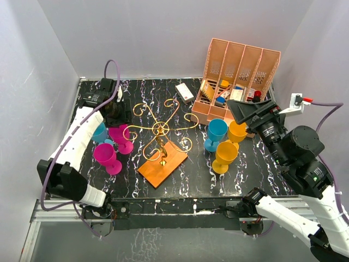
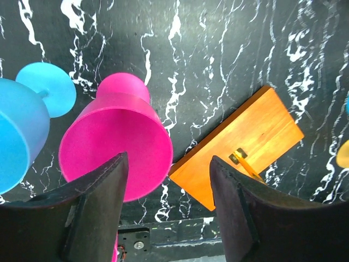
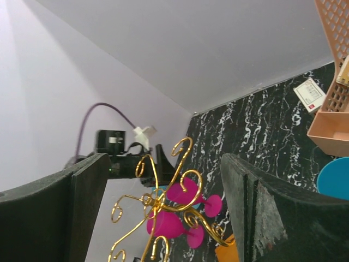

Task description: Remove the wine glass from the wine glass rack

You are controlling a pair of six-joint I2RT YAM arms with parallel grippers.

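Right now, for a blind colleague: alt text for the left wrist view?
Open jaws of the left gripper hover above a magenta wine glass on the black marble table; a blue glass left, the rack's orange base right.

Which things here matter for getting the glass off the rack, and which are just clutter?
Job in hand:
- wine glass rack, no glass hanging on it
- magenta glass beside the open left gripper

Lying about:
- second magenta glass
- left blue glass, right blue glass
- two yellow glasses
- pink organiser
- white box
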